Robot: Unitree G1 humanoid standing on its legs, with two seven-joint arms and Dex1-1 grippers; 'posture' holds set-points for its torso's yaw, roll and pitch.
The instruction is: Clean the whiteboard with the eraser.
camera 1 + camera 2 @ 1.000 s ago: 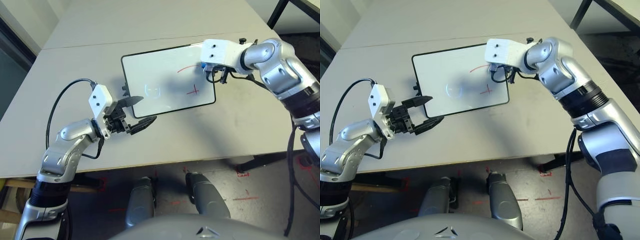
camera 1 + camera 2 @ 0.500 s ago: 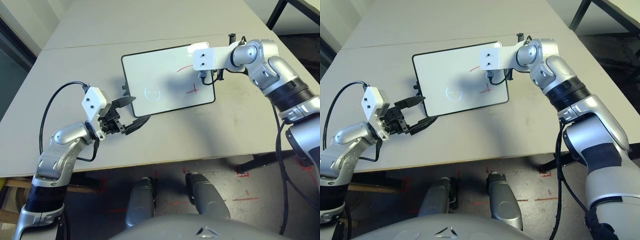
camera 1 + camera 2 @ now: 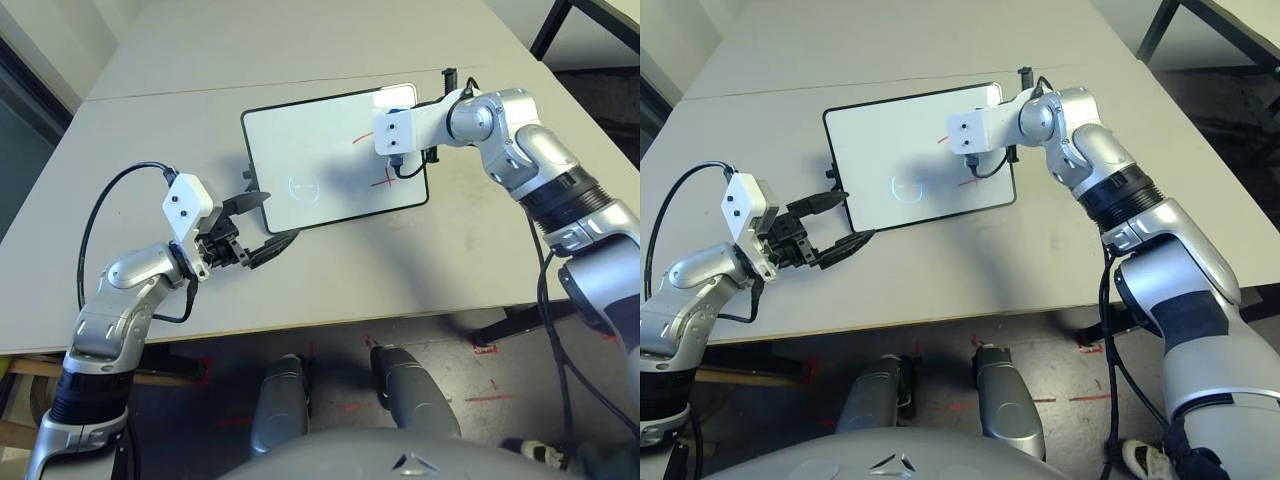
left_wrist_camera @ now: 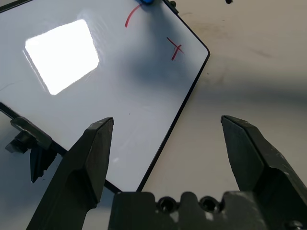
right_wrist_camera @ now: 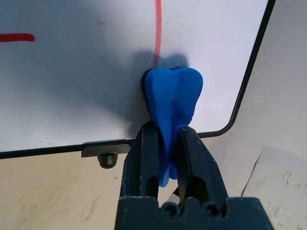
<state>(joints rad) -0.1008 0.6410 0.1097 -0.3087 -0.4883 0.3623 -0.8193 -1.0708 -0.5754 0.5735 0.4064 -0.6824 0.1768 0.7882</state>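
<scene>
Pinching the soft blue eraser (image 5: pixel 172 96), the right gripper (image 5: pixel 165 143) presses it on the glossy, black-framed whiteboard (image 3: pixel 310 150) near its far right corner; left gripper (image 4: pixel 168 143) jaws gape.

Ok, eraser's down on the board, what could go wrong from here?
1. The right gripper pinches only the tail of the blue eraser; wiping pressure could twist it loose.
2. The left gripper stands open beside the whiteboard, not holding it, so the board may slide.
3. The red cross lies apart from the arc and could be missed.
</scene>
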